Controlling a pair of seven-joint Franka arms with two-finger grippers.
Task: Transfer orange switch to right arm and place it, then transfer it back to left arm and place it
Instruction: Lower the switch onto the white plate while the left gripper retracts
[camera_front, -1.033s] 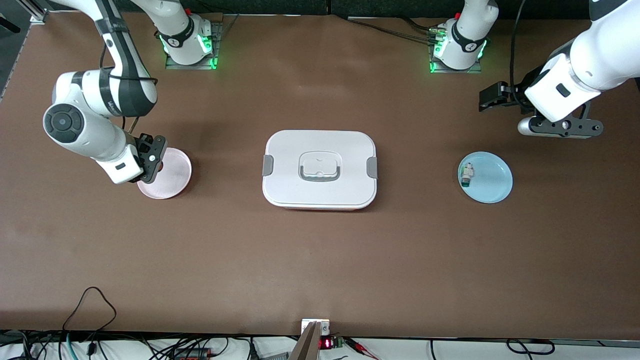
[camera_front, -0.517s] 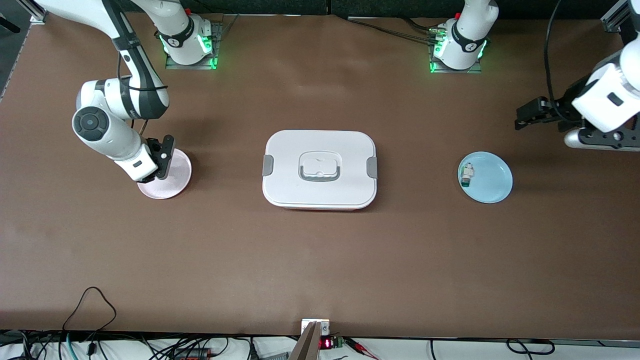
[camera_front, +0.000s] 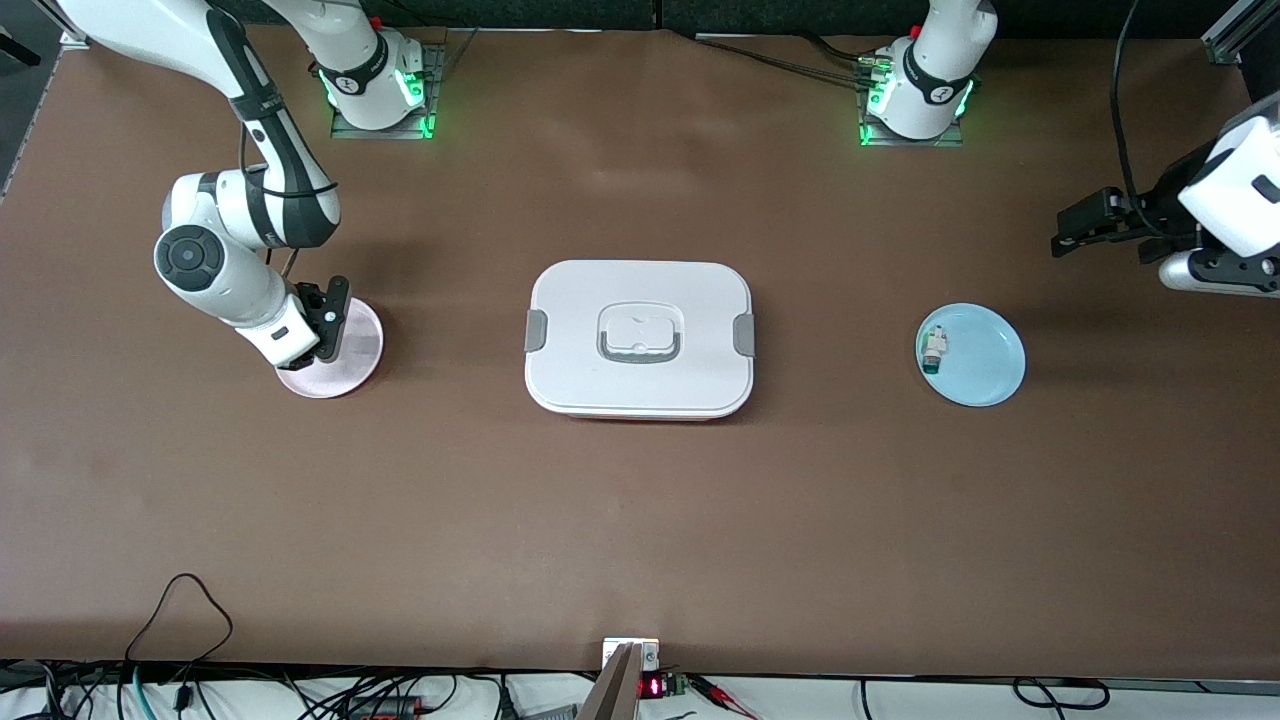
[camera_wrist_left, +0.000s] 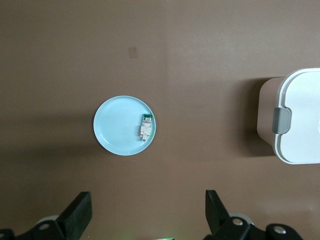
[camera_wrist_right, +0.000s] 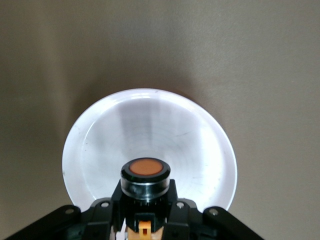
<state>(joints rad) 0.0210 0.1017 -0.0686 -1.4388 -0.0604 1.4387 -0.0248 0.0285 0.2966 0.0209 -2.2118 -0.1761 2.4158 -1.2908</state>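
Observation:
The orange switch (camera_wrist_right: 146, 172), a black cylinder with an orange cap, sits cap-up between the black fingers (camera_wrist_right: 117, 202) of my right gripper (camera_wrist_right: 146, 202), which is shut on it. This gripper (camera_front: 330, 325) hangs just over a pink plate (camera_front: 358, 350); in the front view the switch is hidden by the hand. The white box (camera_front: 640, 338) with grey clips stands mid-table. My left gripper (camera_front: 1085, 222) is open and empty, high over bare table at the left arm's end. Its two fingers (camera_wrist_left: 75, 216) stand wide apart.
A light blue plate (camera_front: 985, 360) lies between the box and the left arm's end of the table, with a small white-and-green part (camera_front: 933, 350) on it. The left wrist view shows this plate (camera_wrist_left: 117, 127), the part (camera_wrist_left: 145, 131) and a box corner (camera_wrist_left: 300, 120).
The left arm has swung away from the blue plate toward its own end of the table. The right arm has shifted a little over the pink plate, still gripping the switch.

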